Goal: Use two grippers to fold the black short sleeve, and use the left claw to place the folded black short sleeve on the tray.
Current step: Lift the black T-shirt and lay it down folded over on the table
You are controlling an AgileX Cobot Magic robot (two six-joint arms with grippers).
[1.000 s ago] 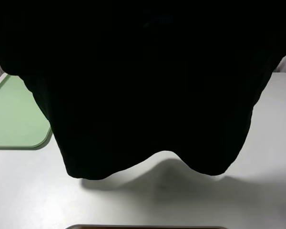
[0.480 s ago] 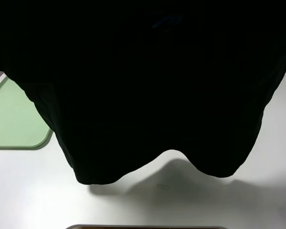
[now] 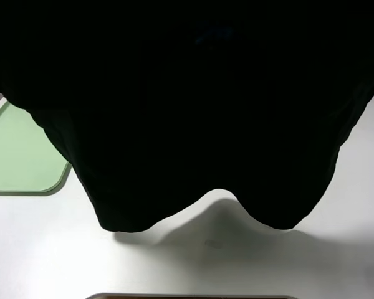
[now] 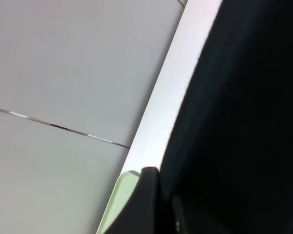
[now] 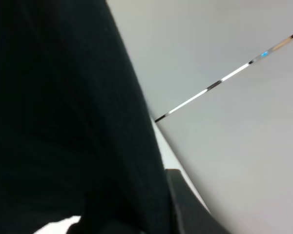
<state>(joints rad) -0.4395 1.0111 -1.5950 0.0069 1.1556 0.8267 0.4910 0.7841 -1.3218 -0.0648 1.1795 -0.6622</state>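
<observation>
The black short sleeve [image 3: 199, 124] hangs lifted above the white table, filling most of the exterior high view; its wavy lower hem droops just over the tabletop. A faint blue neck tag [image 3: 213, 34] shows near its top. Both grippers are out of frame there. In the left wrist view my left gripper [image 4: 161, 197] shows one black finger [image 4: 142, 207] pressed against the black short sleeve [image 4: 244, 126]. In the right wrist view my right gripper [image 5: 167, 200] is likewise shut against the cloth [image 5: 58, 117]. The mint-green tray [image 3: 19, 156] lies at the left, partly covered by the hanging cloth.
The white table [image 3: 50, 249] runs below and to both sides of the shirt, with the shirt's shadow on it. A dark-rimmed edge [image 3: 193, 296] sits at the table's near side. Grey wall panels [image 4: 63, 73] fill the background of both wrist views.
The hanging shirt has shifted slightly to the right, its lower hem swaying; a bit more of the tray shows at the left. Both grips stay as they were.
</observation>
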